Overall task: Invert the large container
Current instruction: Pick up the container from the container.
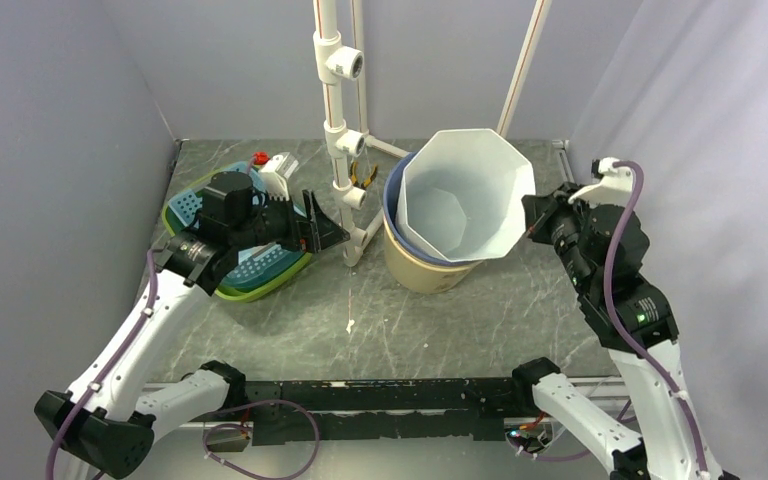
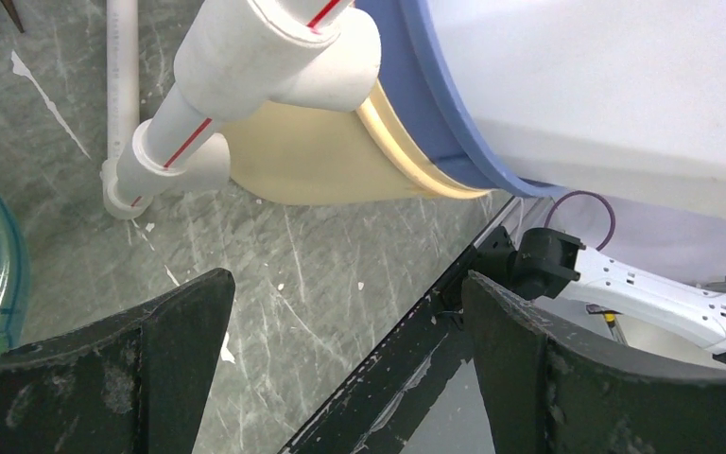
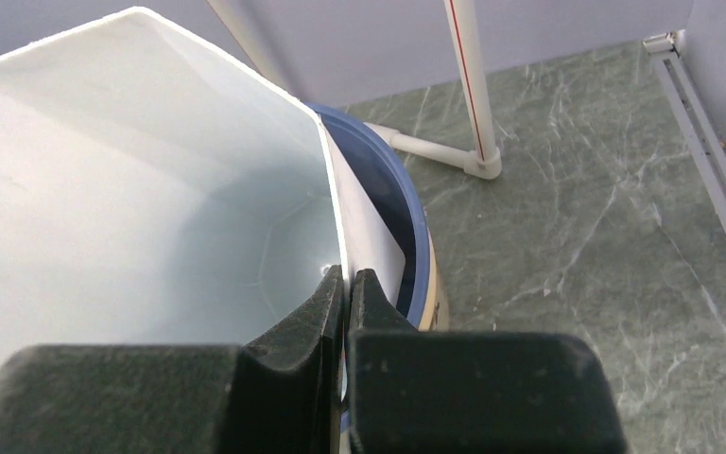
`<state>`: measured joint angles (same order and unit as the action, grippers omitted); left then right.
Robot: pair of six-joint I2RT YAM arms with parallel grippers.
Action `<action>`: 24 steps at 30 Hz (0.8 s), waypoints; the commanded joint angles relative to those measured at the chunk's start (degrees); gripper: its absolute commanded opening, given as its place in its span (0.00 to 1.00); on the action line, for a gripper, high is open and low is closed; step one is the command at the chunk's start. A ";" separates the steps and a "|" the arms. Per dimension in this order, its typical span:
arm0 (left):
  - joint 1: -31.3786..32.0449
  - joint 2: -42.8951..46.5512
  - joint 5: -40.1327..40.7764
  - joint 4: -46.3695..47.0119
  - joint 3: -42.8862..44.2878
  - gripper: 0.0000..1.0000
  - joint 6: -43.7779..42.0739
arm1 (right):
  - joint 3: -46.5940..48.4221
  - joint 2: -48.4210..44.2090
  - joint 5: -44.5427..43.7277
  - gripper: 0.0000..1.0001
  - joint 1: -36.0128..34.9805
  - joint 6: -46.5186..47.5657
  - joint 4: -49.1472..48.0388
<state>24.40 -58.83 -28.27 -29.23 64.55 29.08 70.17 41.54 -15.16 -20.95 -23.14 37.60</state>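
At table centre from above, the large white container (image 1: 465, 195) sits tilted inside a beige bucket (image 1: 425, 272), the right gripper (image 1: 532, 218) at its rim; left wrist: the left gripper (image 2: 345, 303) is spread wide beside the bucket; right wrist: fingers (image 3: 312, 317) clamp the container's wall.

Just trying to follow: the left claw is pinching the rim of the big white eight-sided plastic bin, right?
No: the right gripper pinches the rim of the big white eight-sided plastic bin; the right wrist view shows it.
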 commanded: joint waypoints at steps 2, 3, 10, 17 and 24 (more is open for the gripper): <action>0.29 1.68 -1.87 2.96 -0.59 0.96 1.37 | 7.88 2.18 0.17 0.00 -0.23 -1.02 -12.44; 0.29 1.82 -1.87 2.83 -0.74 0.96 1.37 | 8.23 2.26 0.43 0.00 -0.23 -1.37 -12.17; 0.30 1.76 -1.53 2.25 -0.58 0.96 0.69 | 9.08 0.25 -0.23 0.00 -0.25 -1.71 -12.64; 0.29 1.02 -1.88 3.94 -1.68 0.96 1.25 | 11.72 -1.78 -0.31 0.00 -0.23 -3.40 -11.89; 0.29 2.26 -0.69 5.28 -3.50 0.96 2.45 | 11.06 -5.53 -1.91 0.00 -0.25 -5.49 -9.66</action>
<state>24.47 -57.89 -28.64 -26.92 61.63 30.55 79.83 38.39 -15.55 -20.95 -24.91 33.71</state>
